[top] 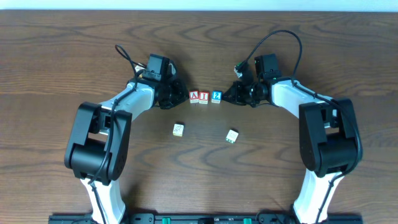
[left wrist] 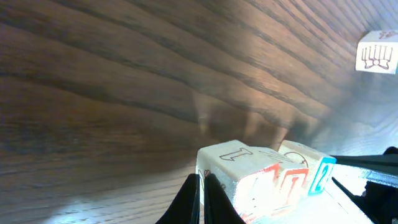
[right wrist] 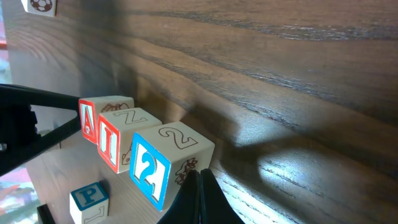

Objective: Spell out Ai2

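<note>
Bracketing the row of A block (top: 194, 96), I block (top: 203, 96) and 2 block (top: 216, 96) in the middle of the table (top: 62, 50), left gripper (top: 182, 96) just beside the A, right gripper (top: 227, 96) just beside the 2, both pressed together on nothing, apparently squaring up the line rather than gripping.

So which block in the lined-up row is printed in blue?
The 2 block, at the row's end nearest the right gripper. Its face is blue; the A block and I block beside it are red.
</note>
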Tool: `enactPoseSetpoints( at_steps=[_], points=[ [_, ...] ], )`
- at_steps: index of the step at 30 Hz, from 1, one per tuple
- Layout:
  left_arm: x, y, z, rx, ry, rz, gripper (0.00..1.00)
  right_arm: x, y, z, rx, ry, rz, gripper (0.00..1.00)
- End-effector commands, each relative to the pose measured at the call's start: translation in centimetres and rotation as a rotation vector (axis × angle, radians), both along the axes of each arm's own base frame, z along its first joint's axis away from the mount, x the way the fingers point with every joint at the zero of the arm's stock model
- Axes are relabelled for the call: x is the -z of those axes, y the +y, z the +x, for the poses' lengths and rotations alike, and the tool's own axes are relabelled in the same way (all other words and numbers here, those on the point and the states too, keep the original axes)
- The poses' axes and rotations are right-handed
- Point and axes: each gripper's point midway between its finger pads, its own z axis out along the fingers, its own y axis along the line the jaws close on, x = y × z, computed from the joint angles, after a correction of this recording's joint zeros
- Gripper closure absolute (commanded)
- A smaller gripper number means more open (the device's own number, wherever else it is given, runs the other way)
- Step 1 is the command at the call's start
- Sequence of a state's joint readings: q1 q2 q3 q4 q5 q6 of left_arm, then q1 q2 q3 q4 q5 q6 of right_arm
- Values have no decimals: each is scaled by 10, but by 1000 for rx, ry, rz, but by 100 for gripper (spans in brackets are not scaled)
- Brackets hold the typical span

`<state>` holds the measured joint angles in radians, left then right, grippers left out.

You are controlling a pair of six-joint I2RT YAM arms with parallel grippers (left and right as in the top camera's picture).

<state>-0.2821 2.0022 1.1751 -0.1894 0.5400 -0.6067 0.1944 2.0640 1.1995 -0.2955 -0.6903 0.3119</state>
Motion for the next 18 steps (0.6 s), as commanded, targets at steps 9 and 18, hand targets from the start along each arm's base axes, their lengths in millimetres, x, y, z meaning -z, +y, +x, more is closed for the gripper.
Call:
enactPoseSetpoints(
  at_steps=[9, 18],
  points=[
    [5, -2, 1, -4, 5, -1, 94, 0, 8, -3, -11, 6, 11, 99],
    [5, -2, 1, -2, 4, -1, 94, -4, 12, -2, -23, -4, 39, 98]
  ],
)
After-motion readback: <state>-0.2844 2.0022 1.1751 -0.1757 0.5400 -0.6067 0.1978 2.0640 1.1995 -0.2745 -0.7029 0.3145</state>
